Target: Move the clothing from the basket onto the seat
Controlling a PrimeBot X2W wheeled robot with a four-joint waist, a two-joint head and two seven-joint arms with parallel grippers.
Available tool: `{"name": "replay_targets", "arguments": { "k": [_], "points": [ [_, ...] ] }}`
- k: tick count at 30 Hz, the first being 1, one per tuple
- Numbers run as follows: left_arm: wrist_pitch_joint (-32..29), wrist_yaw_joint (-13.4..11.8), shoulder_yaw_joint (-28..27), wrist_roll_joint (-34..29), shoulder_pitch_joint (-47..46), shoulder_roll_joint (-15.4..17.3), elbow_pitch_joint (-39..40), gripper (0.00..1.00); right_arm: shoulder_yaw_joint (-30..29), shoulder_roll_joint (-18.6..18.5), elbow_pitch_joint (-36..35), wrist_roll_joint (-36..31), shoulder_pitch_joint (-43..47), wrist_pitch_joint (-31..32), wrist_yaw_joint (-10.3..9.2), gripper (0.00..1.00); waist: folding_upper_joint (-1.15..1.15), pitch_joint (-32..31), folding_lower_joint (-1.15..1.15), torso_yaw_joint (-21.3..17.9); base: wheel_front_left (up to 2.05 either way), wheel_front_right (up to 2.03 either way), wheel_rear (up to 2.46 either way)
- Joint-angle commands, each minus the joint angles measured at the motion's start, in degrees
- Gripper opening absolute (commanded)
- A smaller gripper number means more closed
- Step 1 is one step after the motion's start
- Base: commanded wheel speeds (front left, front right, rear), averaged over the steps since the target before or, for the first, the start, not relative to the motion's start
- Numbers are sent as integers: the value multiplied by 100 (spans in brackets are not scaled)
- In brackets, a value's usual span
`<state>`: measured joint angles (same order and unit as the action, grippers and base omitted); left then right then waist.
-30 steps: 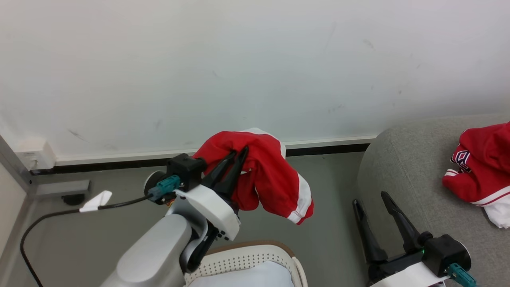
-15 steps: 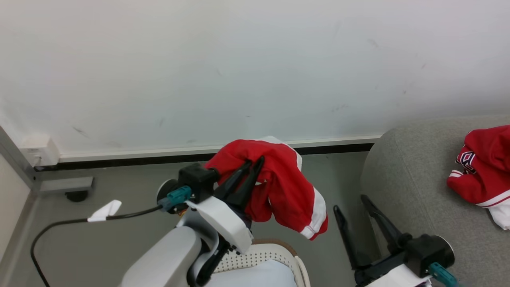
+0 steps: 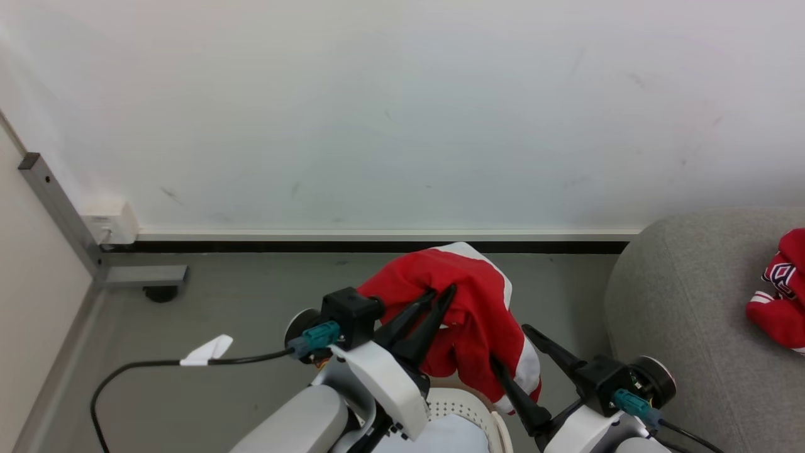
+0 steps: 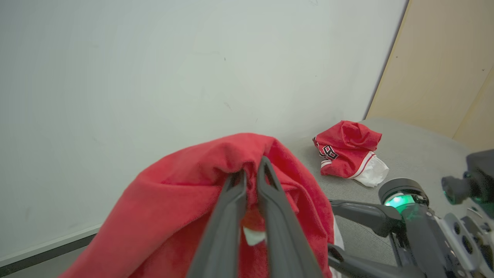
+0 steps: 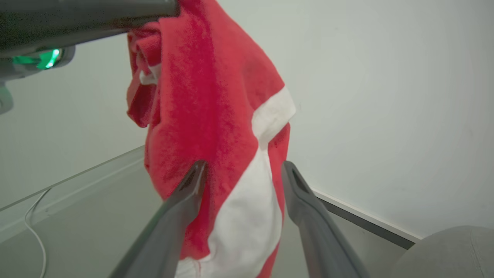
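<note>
Left gripper (image 3: 443,290): my two fingers are pressed together on a fold of the red garment (image 3: 468,296), pinching it up in the air just beyond the basket.
Right gripper (image 3: 509,343): my fingers are spread wide and hold nothing. In my wrist view they stand on either side of the garment's hanging lower end. Whether they touch the cloth I cannot tell.
Basket (image 3: 462,402): sits at the bottom edge of my head view, between my two arms, with its white perforated wall and pale bottom showing.
Red garment: drapes over my left fingers, and its white panel hangs down toward my right gripper, clear of the floor (image 3: 251,302).
Floor: grey. A black cable (image 3: 144,363) with a white tag hangs above it from my left arm.
Seat (image 3: 685,302): light grey and rounded, to my right, beyond my right gripper.
Second garment (image 3: 780,296): red with white trim and a dark printed patch. It lies crumpled on the seat, well apart from the held one.
Wall (image 3: 402,113): white, with a dark strip along its foot.
</note>
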<state>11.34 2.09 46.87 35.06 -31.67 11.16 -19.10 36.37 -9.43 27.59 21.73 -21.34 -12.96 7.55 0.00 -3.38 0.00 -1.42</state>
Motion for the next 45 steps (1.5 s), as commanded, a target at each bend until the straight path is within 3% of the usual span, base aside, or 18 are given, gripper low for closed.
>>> {"name": "replay_targets", "arguments": {
  "k": [1, 13, 14, 15, 16, 17, 18, 29, 42, 43, 44, 45],
  "points": [
    [-16, 22, 19, 35, 66, -10, 35, 0, 114, -39, 124, 106, -120, 18, -13, 100, 0, -39, 0, 121, 0, 0, 0],
    [-219, 136, 306, 72, 116, -117, 188, 0, 1171, 175, 1151, 1037, -802, -149, -13, 100, 0, -148, 0, 668, 0, 0, 0],
    [-243, 129, 331, 74, 118, -122, 200, 0, 1210, 191, 1244, 1105, -836, -179, -13, 87, 0, -160, 0, 712, 0, 0, 0],
    [-257, 125, 352, 72, 123, -127, 213, 0, 1245, 219, 1327, 1171, -860, -182, -13, 52, 0, -172, 0, 752, 0, 0, 0],
    [-272, 124, 369, 73, 131, -123, 226, 0, 1276, 247, 1407, 1215, -891, -201, -13, 35, 0, -180, 0, 787, 0, 0, 0],
    [-294, 114, 379, 74, 137, -112, 239, 0, 1295, 271, 1465, 1249, -925, -216, -13, 6, 0, -186, 0, 817, 0, 0, 0],
    [-304, 107, 390, 76, 144, -98, 247, 0, 1314, 295, 1499, 1288, -955, -224, -13, 0, 0, -189, 0, 844, 0, 0, 0],
    [-319, 3, 366, 117, 199, 14, 339, 0, 1161, 281, 1289, 1325, -900, -225, -13, 0, 0, -152, 0, 817, 0, 0, 0],
    [-205, -113, 306, 138, 201, 73, 339, 0, 529, 245, 719, 1175, -578, -225, -13, 0, 0, -72, 0, 572, 0, 0, 0],
    [-197, -124, 304, 137, 205, 81, 345, 8, 460, 248, 646, 1220, -551, -226, -13, 0, 0, -61, 0, 531, 0, 0, 0],
    [-185, -138, 302, 127, 214, 98, 345, 25, 395, 236, 594, 1226, -540, -226, -13, 0, 0, -50, 0, 480, 0, 0, 0],
    [-160, -151, 298, 114, 226, 120, 342, 51, 330, 219, 533, 1241, -530, -226, -13, 0, 0, -38, 0, 419, 0, 0, 0]
  ]
}}
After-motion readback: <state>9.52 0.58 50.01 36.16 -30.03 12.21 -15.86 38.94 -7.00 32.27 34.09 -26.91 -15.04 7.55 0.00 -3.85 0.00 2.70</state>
